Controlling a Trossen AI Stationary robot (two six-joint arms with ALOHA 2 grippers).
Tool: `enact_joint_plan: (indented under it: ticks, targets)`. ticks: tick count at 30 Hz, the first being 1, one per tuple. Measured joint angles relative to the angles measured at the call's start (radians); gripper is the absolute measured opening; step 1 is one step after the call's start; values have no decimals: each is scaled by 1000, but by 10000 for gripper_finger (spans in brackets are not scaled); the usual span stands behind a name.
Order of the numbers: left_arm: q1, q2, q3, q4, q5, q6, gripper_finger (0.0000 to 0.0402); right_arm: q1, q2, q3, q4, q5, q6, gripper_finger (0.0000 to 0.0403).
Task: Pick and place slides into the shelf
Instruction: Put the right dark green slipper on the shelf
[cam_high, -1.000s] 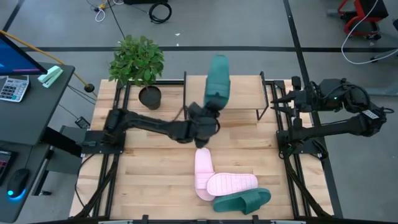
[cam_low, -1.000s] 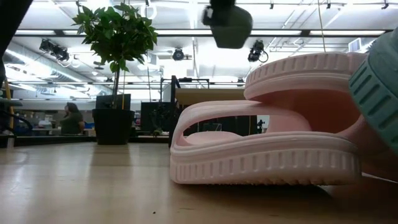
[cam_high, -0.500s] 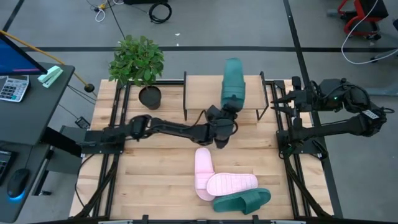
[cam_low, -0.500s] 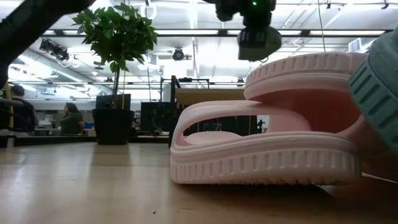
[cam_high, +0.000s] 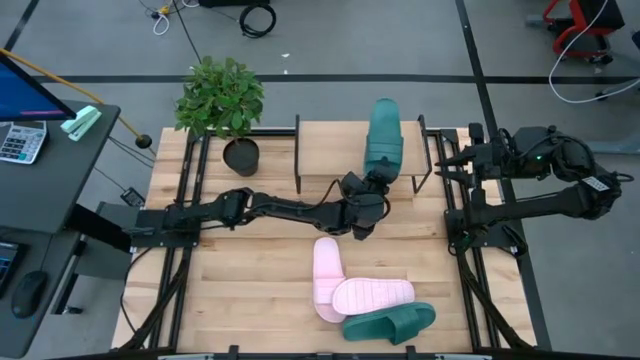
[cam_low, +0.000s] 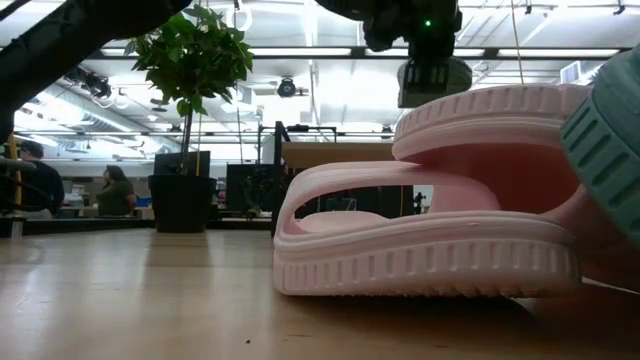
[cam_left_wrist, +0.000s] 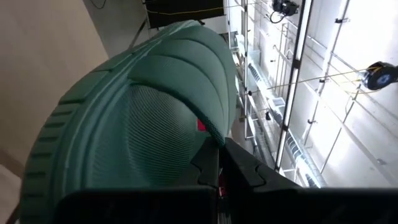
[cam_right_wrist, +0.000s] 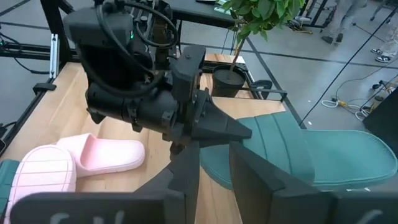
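Note:
My left gripper (cam_high: 368, 187) is shut on a dark teal slide (cam_high: 383, 135) and holds it in the air over the right part of the shelf (cam_high: 325, 150), a light plank top between thin black frames. The right wrist view shows that gripper (cam_right_wrist: 239, 132) and the teal slide (cam_right_wrist: 311, 155) from the side. Two pale pink slides (cam_high: 327, 275) (cam_high: 372, 294) lie overlapping near the table's near edge, with the other teal slide (cam_high: 390, 323) against them. My right gripper (cam_high: 447, 162) waits open at the table's right side. My left gripper pinches the teal slide between its two fingers at the end nearest the arm (cam_right_wrist: 252, 140). The fingers come roughly level from the table's near-left side, along the slide's length. The slide is lifted clear and points toward the far edge, its broad face (cam_left_wrist: 143, 124) filling the left wrist view.
A potted plant (cam_high: 220, 95) stands at the table's far left corner, its pot (cam_high: 241, 155) just left of the shelf. Black metal frames (cam_high: 428, 150) border the shelf on both sides. Bare tabletop (cam_high: 240, 270) lies left of the pile of slides.
My left arm has stretched out and carried the teal slide toward the table's right, from over the shelf's middle to over its right part. In the low view the slide has also come down a little. The grip has stayed shut.

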Motion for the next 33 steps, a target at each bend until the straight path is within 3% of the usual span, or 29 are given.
enact_joint_plan:
  ticks: [11,20,26,33]
  targets:
    - [6,0,-1,-11,9,-28,8,0,0,0,0,0,0,92]
    - [9,2,58,-2,115,-45,8,0,0,0,0,-1,-1,92]
    - [21,44,77,41,188,1,8,2,1,0,0,-2,-2,92]
    - [25,124,91,104,162,-43,8,2,1,0,0,-3,-1,92]
